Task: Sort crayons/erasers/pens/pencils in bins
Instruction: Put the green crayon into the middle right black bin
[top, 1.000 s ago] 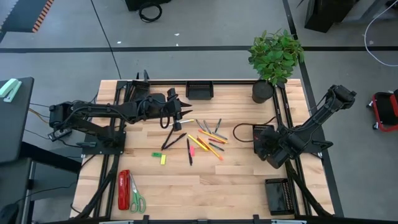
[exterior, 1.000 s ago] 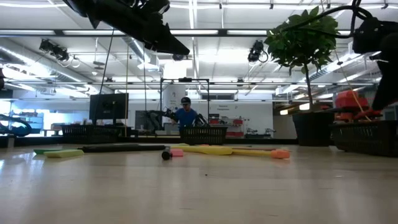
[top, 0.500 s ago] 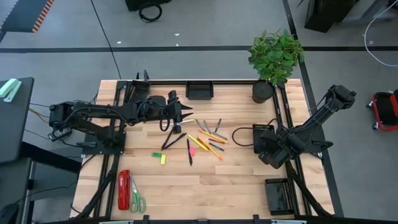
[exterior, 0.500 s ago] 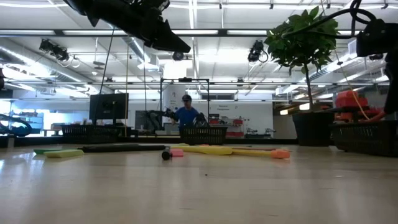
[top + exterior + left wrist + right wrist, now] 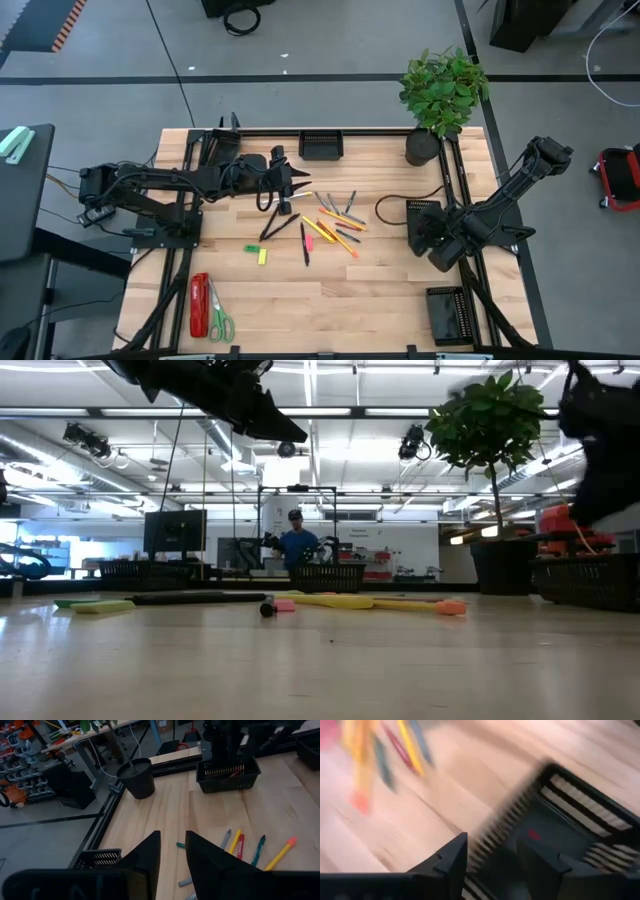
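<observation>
Pens, pencils and crayons (image 5: 335, 225) lie scattered at mid-table, with small neon erasers (image 5: 262, 256) to their left. My left gripper (image 5: 303, 184) hovers open above the pile's far left side, and nothing shows between its fingers (image 5: 172, 862). My right gripper (image 5: 492, 865) is open over a black mesh bin (image 5: 418, 212) at the table's right. A small red thing (image 5: 534, 835) lies in that bin; its view is blurred. Two more bins stand at the far edge (image 5: 321, 146) and the near right corner (image 5: 447, 315).
A potted plant (image 5: 422, 147) stands at the far right, and a dark cable loop (image 5: 388, 210) lies beside the right bin. A red stapler (image 5: 199, 305) and green-handled scissors (image 5: 220, 322) lie at the near left. A person (image 5: 295, 542) stands in the room behind.
My right arm has shifted a little over the bin at the table's right and is in motion now, blurred in the low view and in its wrist view. My left gripper has stayed about where it was.
</observation>
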Robot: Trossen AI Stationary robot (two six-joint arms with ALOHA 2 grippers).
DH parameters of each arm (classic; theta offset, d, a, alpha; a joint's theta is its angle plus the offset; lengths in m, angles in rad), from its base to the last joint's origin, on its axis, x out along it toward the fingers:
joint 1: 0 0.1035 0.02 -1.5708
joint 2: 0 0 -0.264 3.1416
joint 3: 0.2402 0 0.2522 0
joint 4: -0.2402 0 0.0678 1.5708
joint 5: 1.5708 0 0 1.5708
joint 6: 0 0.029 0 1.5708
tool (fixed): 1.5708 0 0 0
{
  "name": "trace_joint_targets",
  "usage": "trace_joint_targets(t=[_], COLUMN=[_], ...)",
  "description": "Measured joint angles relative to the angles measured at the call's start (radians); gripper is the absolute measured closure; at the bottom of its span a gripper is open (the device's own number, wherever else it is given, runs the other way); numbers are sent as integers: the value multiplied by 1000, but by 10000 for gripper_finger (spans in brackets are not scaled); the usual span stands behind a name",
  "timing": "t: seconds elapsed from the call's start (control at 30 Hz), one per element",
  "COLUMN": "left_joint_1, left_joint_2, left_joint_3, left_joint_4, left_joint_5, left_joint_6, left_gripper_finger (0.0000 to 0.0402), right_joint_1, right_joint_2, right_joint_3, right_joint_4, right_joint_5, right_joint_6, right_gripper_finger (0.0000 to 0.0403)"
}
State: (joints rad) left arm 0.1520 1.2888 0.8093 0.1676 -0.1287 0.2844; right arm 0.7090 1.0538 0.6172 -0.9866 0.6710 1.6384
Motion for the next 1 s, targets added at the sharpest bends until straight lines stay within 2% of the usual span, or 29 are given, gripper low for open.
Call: trace_joint_targets(t=[0.1,0.17,0.23,0.47,0.53,0.63,0.7,0.87,1.0], left_joint_1=[0,0,0,-21,-29,-34,-34,-34,-32], left_joint_2=[0,0,0,0,0,0,0,0,0], left_joint_3=[0,0,0,0,0,2,3,4,4], left_joint_4=[6,14,30,64,69,70,76,74,73], left_joint_5=[0,0,0,0,1,1,0,-1,0], left_joint_6=[0,0,-2,-14,-12,-11,-11,-11,1], left_gripper_finger=[302,303,303,303,303,301,301,301,305], right_joint_1=[-1,-15,-41,-148,-165,-175,-184,-229,-249], right_joint_2=[13,47,101,354,413,485,516,558,603], right_joint_3=[0,0,0,0,0,0,0,0,0], right_joint_4=[273,446,559,766,844,974,1028,1026,1116], right_joint_5=[163,204,210,85,112,217,252,225,191], right_joint_6=[-165,-338,-444,-585,-602,-628,-663,-782,-867], right_gripper_finger=[224,228,233,240,240,240,240,241,241])
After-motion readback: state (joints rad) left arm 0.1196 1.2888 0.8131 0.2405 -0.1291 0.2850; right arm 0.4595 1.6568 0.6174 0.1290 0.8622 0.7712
